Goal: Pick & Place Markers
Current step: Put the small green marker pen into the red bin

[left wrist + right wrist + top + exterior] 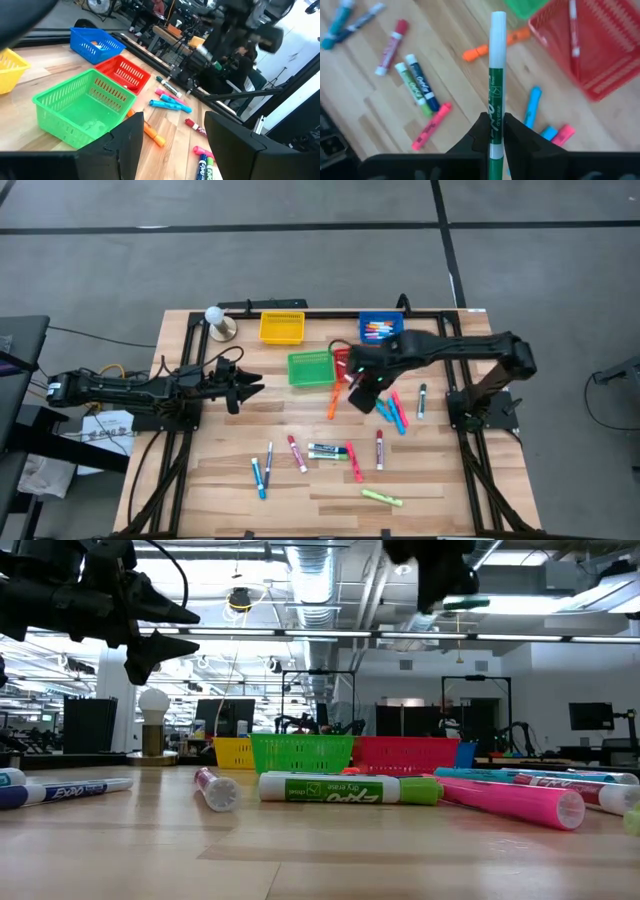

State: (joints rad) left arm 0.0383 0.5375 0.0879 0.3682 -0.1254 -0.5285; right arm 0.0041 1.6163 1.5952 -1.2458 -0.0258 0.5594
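Green marker (497, 75) pinched in R fingers (493, 134), lower end hidden; L fingers (170, 140) apart, empty.

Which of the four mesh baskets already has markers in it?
The blue mesh basket at the table's far edge holds several markers; a red marker also lies in the red mesh basket. Green and yellow look empty.

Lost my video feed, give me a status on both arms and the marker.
Right gripper shut on green marker, raised near red basket. Left gripper open, waiting left of green basket. Nothing in the way.
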